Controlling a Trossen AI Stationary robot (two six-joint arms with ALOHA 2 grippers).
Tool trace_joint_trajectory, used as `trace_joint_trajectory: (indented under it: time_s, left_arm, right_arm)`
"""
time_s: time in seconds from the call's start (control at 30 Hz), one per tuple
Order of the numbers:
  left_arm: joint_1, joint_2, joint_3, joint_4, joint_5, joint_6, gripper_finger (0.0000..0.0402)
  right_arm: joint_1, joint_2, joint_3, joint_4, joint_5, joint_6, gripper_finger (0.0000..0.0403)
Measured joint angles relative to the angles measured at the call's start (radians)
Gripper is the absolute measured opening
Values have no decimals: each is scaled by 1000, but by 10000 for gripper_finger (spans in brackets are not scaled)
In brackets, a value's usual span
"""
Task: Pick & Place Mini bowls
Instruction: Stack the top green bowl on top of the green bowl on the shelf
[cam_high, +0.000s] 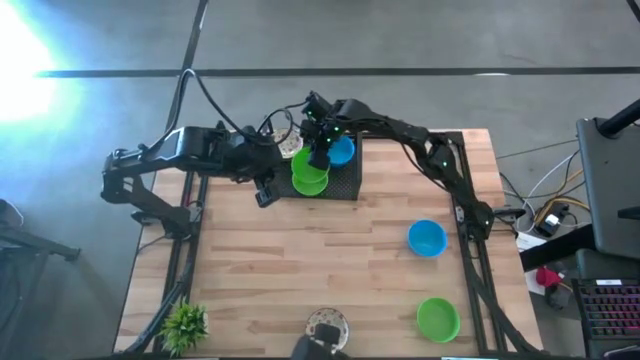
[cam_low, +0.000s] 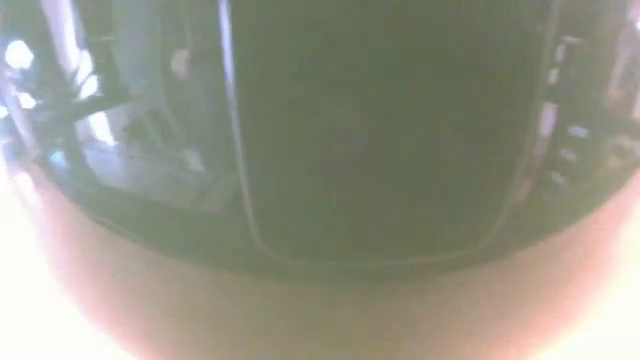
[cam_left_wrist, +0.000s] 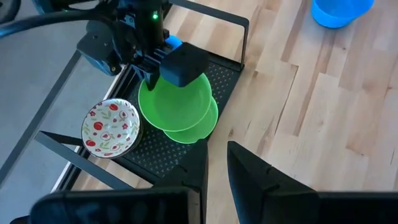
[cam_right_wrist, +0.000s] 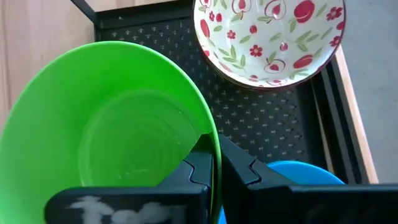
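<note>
So the black mesh tray (cam_high: 345, 187) at the far edge of the table (cam_high: 300, 270) is the hub here. In it I count one green bowl, one white bowl with red speckles (cam_left_wrist: 111, 127), and one blue bowl (cam_high: 341, 151). The right pincer (cam_right_wrist: 216, 163) is pressed shut on the rim of a second green bowl, over the tray. The left pincer (cam_left_wrist: 216, 163) hovers just beside the tray, fingers slightly apart, holding nothing. Well away from the tray on the table: one more blue bowl (cam_high: 427, 238), one more green bowl (cam_high: 437, 318), another speckled bowl (cam_high: 327, 324), and one spiky plant (cam_high: 184, 325). No readable writing anywhere.
</note>
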Motion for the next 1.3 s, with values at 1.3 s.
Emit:
trace_joint_trajectory:
  time_s: [1.3]
  left_arm:
    - [0,0,0,15,-5,-6,53]
  right_arm:
    - [29,30,-3,16,-12,-56,95]
